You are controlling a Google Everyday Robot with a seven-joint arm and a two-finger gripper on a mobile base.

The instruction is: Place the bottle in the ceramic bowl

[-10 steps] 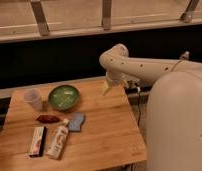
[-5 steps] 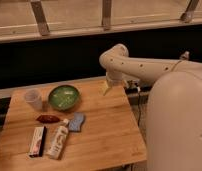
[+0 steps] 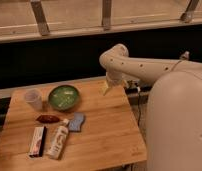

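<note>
The white bottle [image 3: 58, 141] lies flat near the front left of the wooden table [image 3: 109, 130], its cap pointing toward the back. The green ceramic bowl [image 3: 63, 97] stands at the back left, with nothing visible in it. My gripper [image 3: 106, 88] hangs from the white arm [image 3: 144, 67] over the table's back edge, right of the bowl and far from the bottle. It holds nothing that I can see.
A clear plastic cup [image 3: 33, 99] stands left of the bowl. A dark red item [image 3: 47, 119] and a blue-grey item [image 3: 76, 121] lie between bowl and bottle. A red-and-white box [image 3: 37, 141] lies left of the bottle. My white body [image 3: 176, 120] is at the right.
The gripper has not moved from its place over the table's back edge; the objects on the table have not moved.
</note>
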